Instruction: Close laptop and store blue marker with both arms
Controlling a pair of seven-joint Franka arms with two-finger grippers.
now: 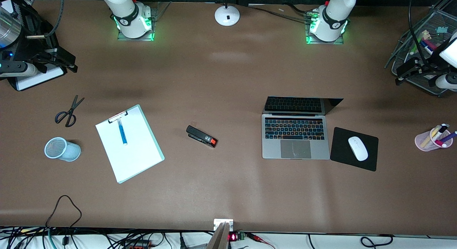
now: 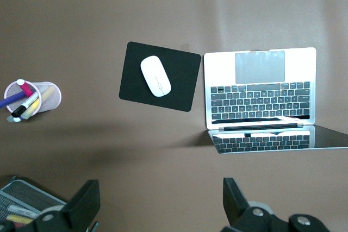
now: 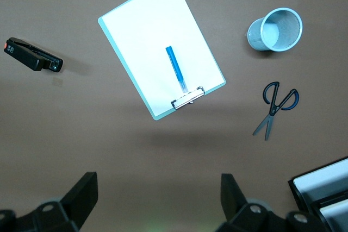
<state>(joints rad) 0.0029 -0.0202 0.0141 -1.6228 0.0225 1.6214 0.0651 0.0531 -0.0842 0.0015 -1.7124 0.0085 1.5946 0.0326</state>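
Laptop (image 2: 260, 86) screen runs off the frame's right edge in left wrist view. Wire tray (image 1: 426, 45) cut off at upper right of front view, pens and markers among its contents (arm partly covers it). Both arms' upper links leave the top edge.

Even, bright overhead light fills all views, sharp throughout. The laptop (image 1: 295, 137) and clipboard (image 1: 129, 143) cast soft shadows; the paper glares white.
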